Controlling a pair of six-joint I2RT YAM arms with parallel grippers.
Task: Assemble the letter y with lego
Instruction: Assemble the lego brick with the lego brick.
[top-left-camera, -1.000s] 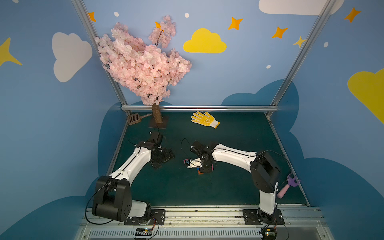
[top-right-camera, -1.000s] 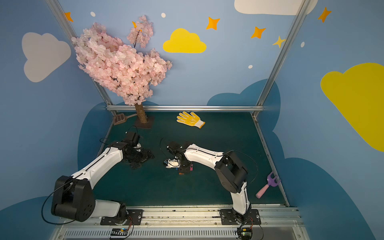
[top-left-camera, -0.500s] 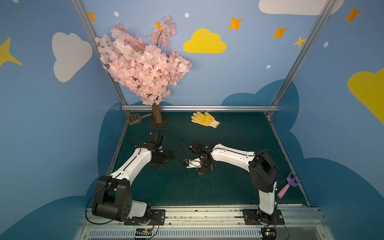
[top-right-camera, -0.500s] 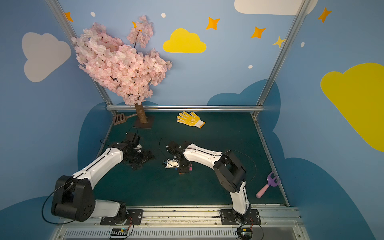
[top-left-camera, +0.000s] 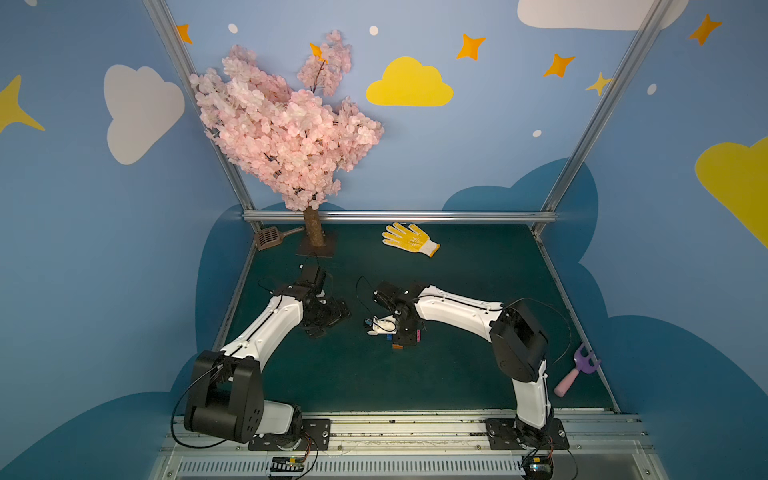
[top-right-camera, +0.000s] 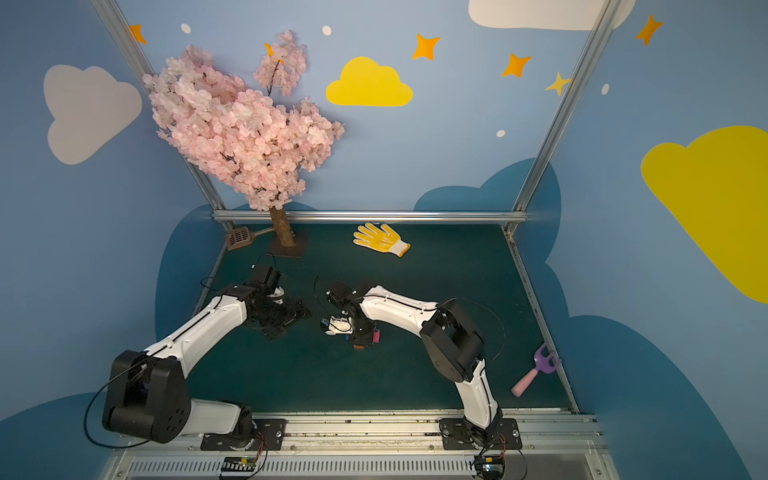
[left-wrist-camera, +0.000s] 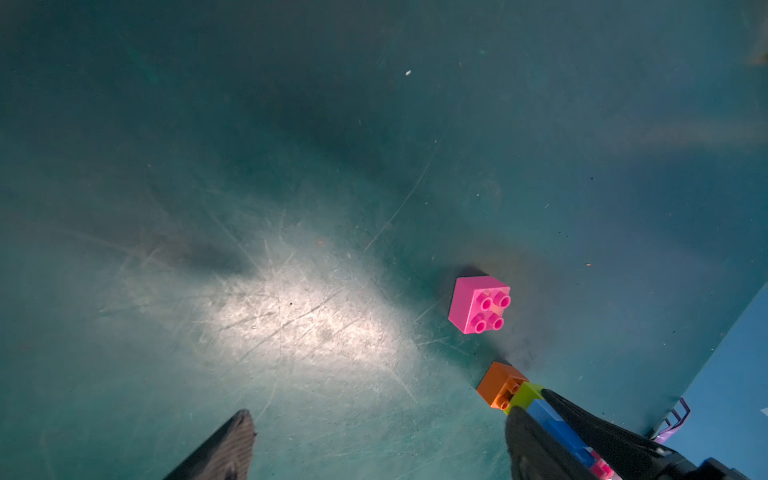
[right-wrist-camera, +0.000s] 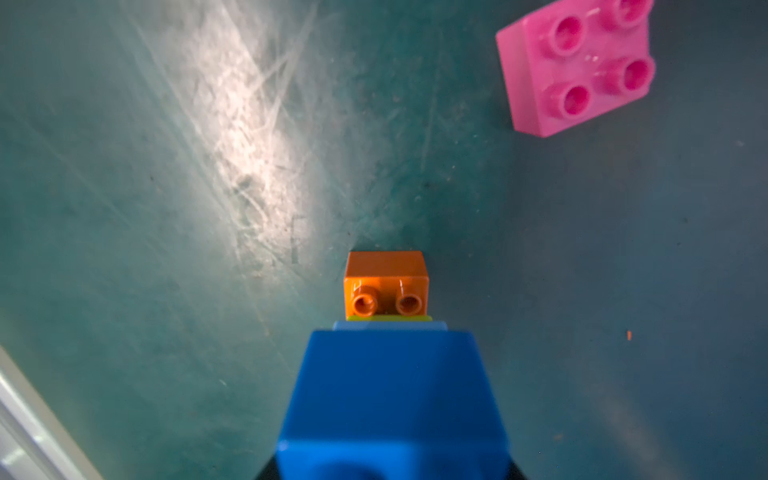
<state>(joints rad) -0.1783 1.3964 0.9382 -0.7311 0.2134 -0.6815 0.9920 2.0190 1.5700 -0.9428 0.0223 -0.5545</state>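
Note:
My right gripper (top-left-camera: 402, 332) is shut on a joined cluster of lego. The cluster shows a blue brick (right-wrist-camera: 390, 399), a sliver of light blue, a lime green brick (left-wrist-camera: 525, 395) and an orange brick (right-wrist-camera: 386, 282) at its tip. The orange tip sits low by the mat. A loose pink brick (left-wrist-camera: 480, 305) lies studs up on the mat just beyond the orange tip, also seen as the pink brick (right-wrist-camera: 577, 66) in the right wrist view. My left gripper (left-wrist-camera: 380, 449) stands open and empty to the left of the cluster, as the left gripper (top-left-camera: 328, 320) in a top view.
A yellow glove (top-left-camera: 409, 239) lies at the back. A pink blossom tree (top-left-camera: 313, 232) and a brown scoop (top-left-camera: 270, 237) stand at the back left. A purple and pink toy fork (top-left-camera: 577, 370) lies at the right edge of the green mat (top-left-camera: 457, 365).
The right arm has shifted slightly to the left with the cluster still gripped. The left arm has barely moved and stays open.

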